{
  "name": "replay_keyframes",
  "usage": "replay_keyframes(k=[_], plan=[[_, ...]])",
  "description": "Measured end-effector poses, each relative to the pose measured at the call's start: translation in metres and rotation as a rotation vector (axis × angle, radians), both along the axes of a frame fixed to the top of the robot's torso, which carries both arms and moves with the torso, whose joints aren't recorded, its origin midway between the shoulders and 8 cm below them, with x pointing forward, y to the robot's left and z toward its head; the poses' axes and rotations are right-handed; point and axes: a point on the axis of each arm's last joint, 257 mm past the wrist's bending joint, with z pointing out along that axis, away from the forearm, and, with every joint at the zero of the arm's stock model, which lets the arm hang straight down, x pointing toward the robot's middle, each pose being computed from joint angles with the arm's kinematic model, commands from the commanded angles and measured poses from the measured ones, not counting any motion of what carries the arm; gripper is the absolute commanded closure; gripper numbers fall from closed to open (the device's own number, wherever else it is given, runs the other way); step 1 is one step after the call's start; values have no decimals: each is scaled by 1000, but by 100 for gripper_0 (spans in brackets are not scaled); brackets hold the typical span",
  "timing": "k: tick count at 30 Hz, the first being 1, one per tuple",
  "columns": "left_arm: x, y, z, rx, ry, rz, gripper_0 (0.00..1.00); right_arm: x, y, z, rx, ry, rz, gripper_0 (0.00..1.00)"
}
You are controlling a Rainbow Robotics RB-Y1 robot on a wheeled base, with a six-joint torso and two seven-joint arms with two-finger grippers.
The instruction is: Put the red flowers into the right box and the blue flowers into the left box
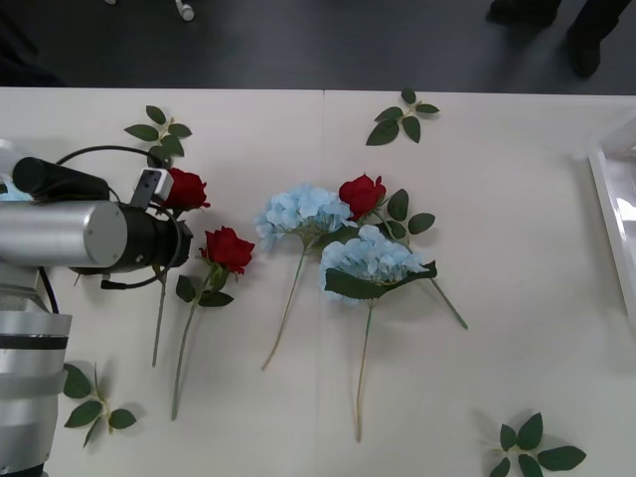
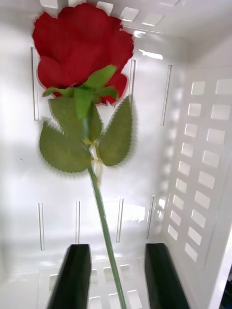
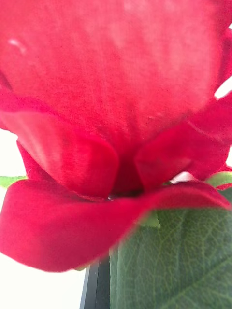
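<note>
Right gripper (image 2: 116,275): black fingers parted around rose (image 2: 82,48) stem, not pinching — inside right box (image 2: 203,159).
Release: lift straight, avoid snagging stem.
Left gripper (image 1: 159,199): at leftmost red rose (image 1: 185,189); finger state unclear.

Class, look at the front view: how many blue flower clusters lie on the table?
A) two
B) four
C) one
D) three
A: two pale-blue clusters lie mid-table, one blue flower beside a red rose and another blue flower just below it.
</note>
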Motion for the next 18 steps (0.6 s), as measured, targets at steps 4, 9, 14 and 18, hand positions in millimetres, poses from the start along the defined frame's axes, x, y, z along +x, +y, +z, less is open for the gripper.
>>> replay_keyframes(k=[4, 9, 14, 18], plan=[[-9, 3, 35, -78, -89, 5, 100, 1, 2, 0, 10, -4, 0, 35], [-23, 0, 62, -226, -137, -17, 100, 3, 8, 0, 34, -13, 1, 35], [-35, 0, 97, -398, -198, -29, 100, 11, 27, 1, 102, -42, 12, 34], [-48, -9, 115, -438, -261, -140, 100, 18, 56, 7, 153, -39, 63, 34]])
